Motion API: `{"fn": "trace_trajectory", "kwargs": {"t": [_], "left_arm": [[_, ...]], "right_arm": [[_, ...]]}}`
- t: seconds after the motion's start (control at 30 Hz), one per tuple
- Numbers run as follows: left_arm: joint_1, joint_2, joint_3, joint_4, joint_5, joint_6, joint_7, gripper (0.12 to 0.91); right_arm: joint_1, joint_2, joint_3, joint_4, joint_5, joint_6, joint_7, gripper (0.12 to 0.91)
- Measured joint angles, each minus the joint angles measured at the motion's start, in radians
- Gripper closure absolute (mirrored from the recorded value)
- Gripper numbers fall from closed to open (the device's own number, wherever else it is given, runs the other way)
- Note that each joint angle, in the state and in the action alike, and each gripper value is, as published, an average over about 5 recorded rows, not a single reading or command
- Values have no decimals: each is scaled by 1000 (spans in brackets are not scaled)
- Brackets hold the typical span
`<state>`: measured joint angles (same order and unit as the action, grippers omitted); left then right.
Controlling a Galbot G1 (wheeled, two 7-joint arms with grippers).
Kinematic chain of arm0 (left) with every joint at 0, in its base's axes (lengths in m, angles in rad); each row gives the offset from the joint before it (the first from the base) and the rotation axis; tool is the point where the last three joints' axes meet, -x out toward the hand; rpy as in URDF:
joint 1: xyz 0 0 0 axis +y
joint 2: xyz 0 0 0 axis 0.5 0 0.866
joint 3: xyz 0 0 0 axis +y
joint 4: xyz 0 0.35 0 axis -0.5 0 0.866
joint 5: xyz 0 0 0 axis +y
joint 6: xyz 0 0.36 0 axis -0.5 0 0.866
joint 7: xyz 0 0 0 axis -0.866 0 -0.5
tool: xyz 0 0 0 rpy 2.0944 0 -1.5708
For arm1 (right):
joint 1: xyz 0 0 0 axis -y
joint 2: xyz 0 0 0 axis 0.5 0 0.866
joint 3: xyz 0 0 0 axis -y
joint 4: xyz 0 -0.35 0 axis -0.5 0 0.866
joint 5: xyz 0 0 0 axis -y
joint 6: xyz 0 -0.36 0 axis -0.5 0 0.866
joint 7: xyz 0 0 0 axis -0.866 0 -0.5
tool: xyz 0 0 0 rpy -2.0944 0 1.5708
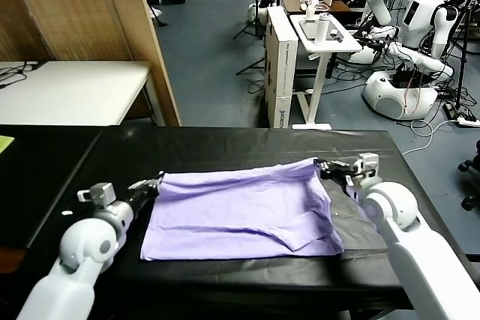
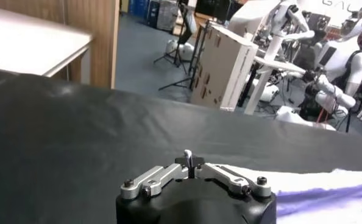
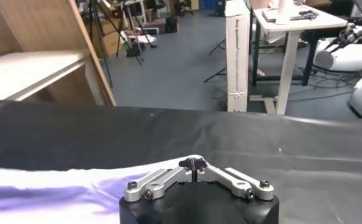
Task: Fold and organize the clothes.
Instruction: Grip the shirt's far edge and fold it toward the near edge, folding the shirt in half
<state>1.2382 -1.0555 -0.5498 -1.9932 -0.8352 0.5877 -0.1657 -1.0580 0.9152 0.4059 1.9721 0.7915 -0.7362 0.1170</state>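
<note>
While both arms reach in from the near edge, the head view shows the light lavender, thin-fabric short-sleeved T-shirt (image 1: 244, 211) spread across the middle of the black cloth-covered table (image 1: 225, 148), wrinkled, with one layer folded over at its 3 o'clock side. The left tool (image 1: 154, 186) is clamped on the shirt's far corner at 9 o'clock; the right tool (image 1: 324, 167) is clamped on the far corner at 3 o'clock, lifting it slightly off the table.

From the left wrist, the left tool (image 2: 189, 159) has its jaws together at a point, with pale lavender fabric (image 2: 327, 192) running away from it over the black surface.

From the right wrist, the right tool (image 3: 194, 163) is likewise pinched together on a raised peak of the lavender fabric (image 3: 59, 192), which lies across the table beside it.
</note>
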Motion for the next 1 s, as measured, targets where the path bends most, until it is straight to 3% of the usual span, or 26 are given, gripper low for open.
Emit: {"fn": "trace_trajectory", "kwargs": {"t": [0.47,1.0], "left_arm": [[184,-28,-70,-85,45,-46,38,868],[283,-49,-89,-113,72,-88,52,868]], "right_arm": [[-214,-21,99,137,-14,0,15,887],[-337,-14,121,183,-31,0,12,887]]}}
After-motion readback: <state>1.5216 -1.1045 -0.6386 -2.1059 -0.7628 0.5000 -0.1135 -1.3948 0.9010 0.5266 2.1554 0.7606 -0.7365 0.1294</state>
